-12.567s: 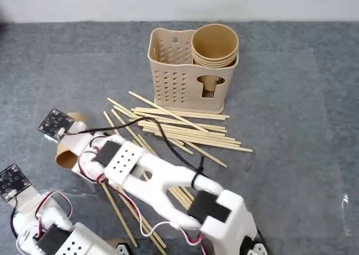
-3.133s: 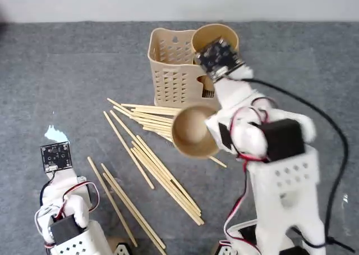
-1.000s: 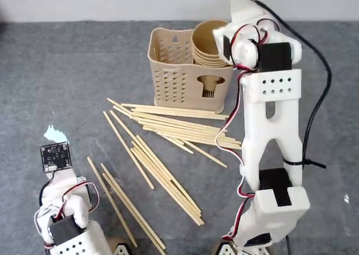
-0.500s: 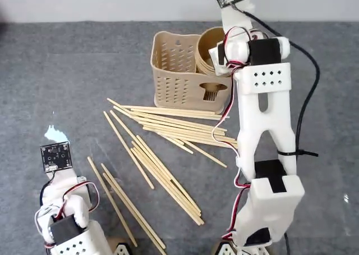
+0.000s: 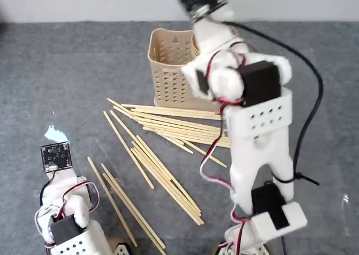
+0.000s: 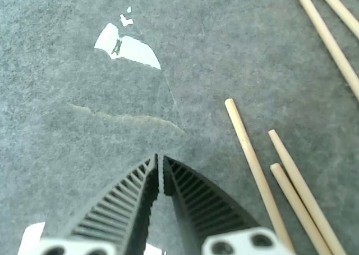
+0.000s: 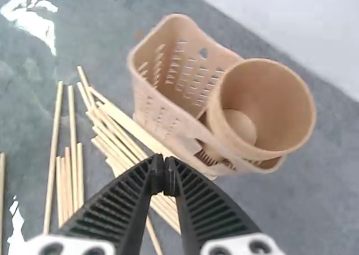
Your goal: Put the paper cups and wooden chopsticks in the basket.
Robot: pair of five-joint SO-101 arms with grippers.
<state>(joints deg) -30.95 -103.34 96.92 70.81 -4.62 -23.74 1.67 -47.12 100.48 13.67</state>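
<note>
The beige slotted basket (image 7: 168, 81) stands at the back of the grey mat, with a stack of paper cups (image 7: 263, 109) nested in one compartment. In the high view my right arm (image 5: 247, 86) hangs over the basket (image 5: 168, 69) and hides the cups. My right gripper (image 7: 163, 168) is shut and empty, raised above the chopsticks (image 7: 118, 131) in front of the basket. Many wooden chopsticks (image 5: 168, 131) lie scattered across the mat. My left gripper (image 6: 159, 165) is shut, empty, low over bare mat at the near left, beside a few chopstick ends (image 6: 252, 165).
A white shiny patch (image 6: 126, 41) marks the mat just ahead of the left gripper, also visible from above as a pale spot (image 5: 55, 134). The left arm's base (image 5: 61, 227) sits at the near left corner. Open mat lies to the far left and right.
The right arm has swung left and up from the cup side of the basket and now covers the cups from above. The left arm has not moved.
</note>
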